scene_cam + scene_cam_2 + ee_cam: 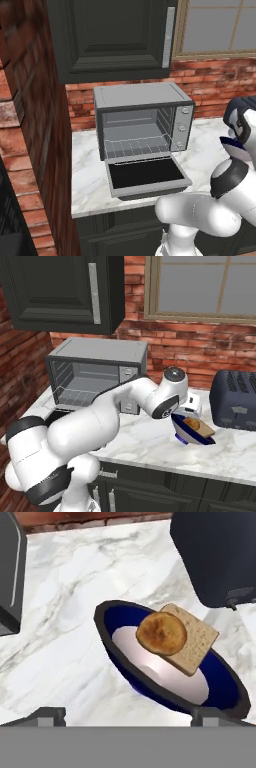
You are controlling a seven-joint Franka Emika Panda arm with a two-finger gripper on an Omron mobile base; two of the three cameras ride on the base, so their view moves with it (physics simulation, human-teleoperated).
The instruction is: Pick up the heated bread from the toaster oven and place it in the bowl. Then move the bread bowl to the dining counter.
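A: The gripper (128,717) has its jaws wide apart, holding nothing, just above the bowl (125,619). The bread (161,633) lies inside, on a square slice (197,643).

B: So I think lifting the bowl is next. The dark toaster (236,400) stands near; the oven (142,122) is open, its rack bare.

bowl (116,619) – dark blue, pale inside | heated bread (161,633) – golden-brown round on a tan square slice | table (70,602) – white marble, grey veins | toaster oven (142,120) grey | toaster (235,400) dark navy | wall (200,351) red brick
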